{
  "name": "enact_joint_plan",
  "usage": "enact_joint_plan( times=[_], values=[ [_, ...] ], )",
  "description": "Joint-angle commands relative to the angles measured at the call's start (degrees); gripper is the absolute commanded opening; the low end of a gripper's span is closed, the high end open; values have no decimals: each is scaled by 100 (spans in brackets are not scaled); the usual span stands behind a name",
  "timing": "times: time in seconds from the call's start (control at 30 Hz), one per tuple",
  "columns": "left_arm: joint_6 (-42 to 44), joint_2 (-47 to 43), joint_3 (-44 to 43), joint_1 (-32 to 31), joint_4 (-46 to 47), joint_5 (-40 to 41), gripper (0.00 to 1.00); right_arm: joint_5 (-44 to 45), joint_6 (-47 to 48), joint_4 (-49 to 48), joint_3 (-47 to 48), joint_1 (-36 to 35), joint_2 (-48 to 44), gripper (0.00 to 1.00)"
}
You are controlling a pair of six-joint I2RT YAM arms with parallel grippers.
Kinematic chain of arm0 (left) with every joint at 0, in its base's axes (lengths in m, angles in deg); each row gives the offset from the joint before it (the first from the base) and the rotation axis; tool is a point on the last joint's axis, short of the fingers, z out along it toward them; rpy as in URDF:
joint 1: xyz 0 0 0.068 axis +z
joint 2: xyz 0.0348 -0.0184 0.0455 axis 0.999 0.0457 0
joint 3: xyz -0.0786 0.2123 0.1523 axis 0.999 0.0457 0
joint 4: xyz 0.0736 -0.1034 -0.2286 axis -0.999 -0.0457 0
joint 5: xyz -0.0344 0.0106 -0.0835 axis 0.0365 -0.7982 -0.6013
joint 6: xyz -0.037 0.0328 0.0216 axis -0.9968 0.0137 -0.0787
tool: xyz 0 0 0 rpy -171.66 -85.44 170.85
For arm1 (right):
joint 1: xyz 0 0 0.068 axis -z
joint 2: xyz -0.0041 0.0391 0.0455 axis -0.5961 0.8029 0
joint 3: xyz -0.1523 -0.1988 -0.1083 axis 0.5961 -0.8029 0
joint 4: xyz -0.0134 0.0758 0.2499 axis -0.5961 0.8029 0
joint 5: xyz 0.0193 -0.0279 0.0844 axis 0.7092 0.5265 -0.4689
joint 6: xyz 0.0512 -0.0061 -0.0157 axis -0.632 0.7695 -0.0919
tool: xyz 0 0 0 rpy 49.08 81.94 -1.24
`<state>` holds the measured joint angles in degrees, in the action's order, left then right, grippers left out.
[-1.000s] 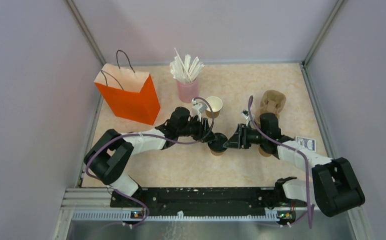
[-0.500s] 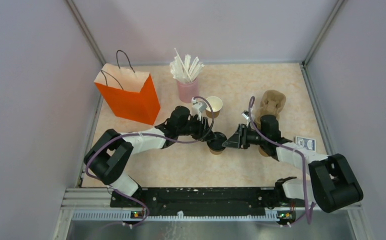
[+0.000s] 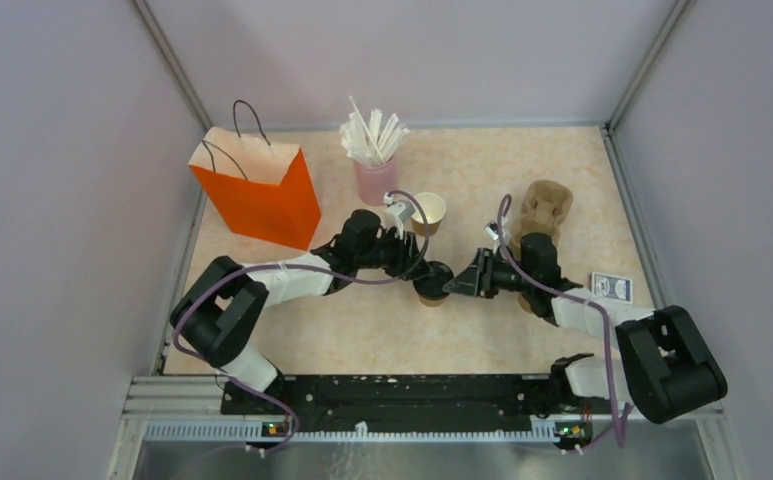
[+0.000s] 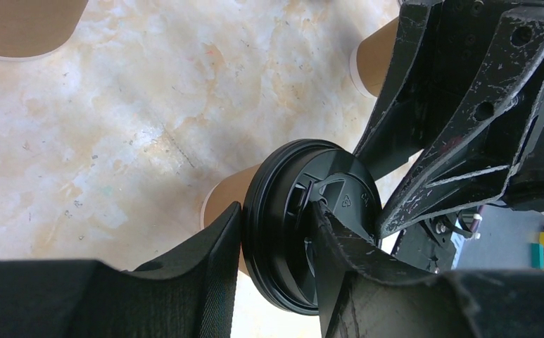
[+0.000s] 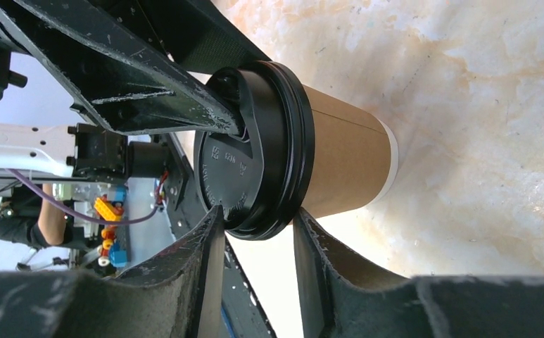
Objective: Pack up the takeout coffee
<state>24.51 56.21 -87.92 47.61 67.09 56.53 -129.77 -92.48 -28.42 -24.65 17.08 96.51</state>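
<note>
Brown paper makes up the wall of the lidded cup (image 4: 221,201). It stands upright on the marbled tabletop (image 4: 114,105) between the two sets of fingers, capped by a round black lid (image 4: 325,204). The left gripper (image 4: 276,236) reaches in sideways and pinches the lid's rim. One finger (image 4: 205,282) lies against the lid's skirt and the cup wall just under it, and the other (image 4: 367,282) lies across the lid's top face. The jaws are roughly half closed, with the rim filling the gap. The right gripper (image 5: 255,215) comes from the opposite side and straddles the far edge of the same rim. One of its fingers (image 5: 191,282) sits at the lid's top face and the other (image 5: 332,282) beside the cup wall just below the rim. Its jaws are narrowed to about the lid's thickness, but I cannot tell whether they actually press on it. In the overhead view the two sets of fingertips nearly meet over the cup. An open cup (image 3: 428,210) with a white inside stands near the left fingers, on their far side. Just beyond it is the pink cup of straws (image 3: 375,182). The orange bag (image 3: 259,195) stands well apart from both sets of fingers, out past the left arm. The pulp carrier (image 3: 547,205) sits beyond the right wrist.
</note>
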Motion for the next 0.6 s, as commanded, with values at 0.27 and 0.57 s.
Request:
enact_joint_plan(
  times=[0.27,0.57],
  values=[
    [-320,346,101,-129,-769,482,42,1476,106,2142,1144,-164,-1184,55],
    [-330,334,76,-163,-697,368,46,1250,-58,1870,911,-150,-1454,47]
  ],
)
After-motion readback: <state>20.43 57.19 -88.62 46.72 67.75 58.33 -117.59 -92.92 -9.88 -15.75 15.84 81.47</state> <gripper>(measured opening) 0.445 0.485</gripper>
